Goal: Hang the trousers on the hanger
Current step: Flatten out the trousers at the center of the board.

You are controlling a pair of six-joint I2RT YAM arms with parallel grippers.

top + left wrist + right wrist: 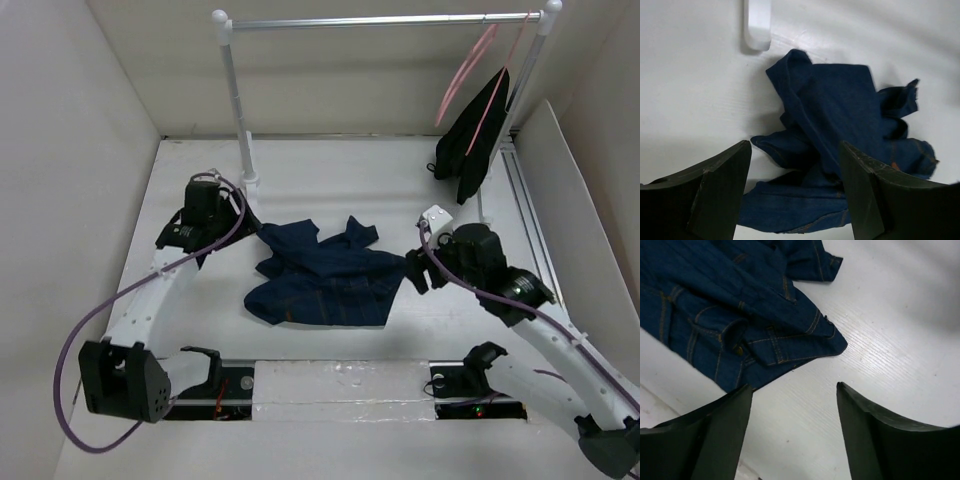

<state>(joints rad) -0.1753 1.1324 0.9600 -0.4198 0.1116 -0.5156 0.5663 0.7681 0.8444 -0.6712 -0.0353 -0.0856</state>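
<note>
The trousers (325, 280), dark blue denim, lie crumpled in the middle of the white table (330, 180). The left end effector (795, 150) is at their 10 o'clock edge and the right end effector (794, 387) at their 3 o'clock edge, beside the waistband corner. Both end effectors have their jaws spread wide and grip nothing, the left above a folded leg, the right above bare table. The pale-pink hanger (463, 70) hangs from the rail (380, 20) at 1 o'clock, well apart from the trousers and just beside a black garment (475, 140) draped on a second pink hanger (509, 60).
</note>
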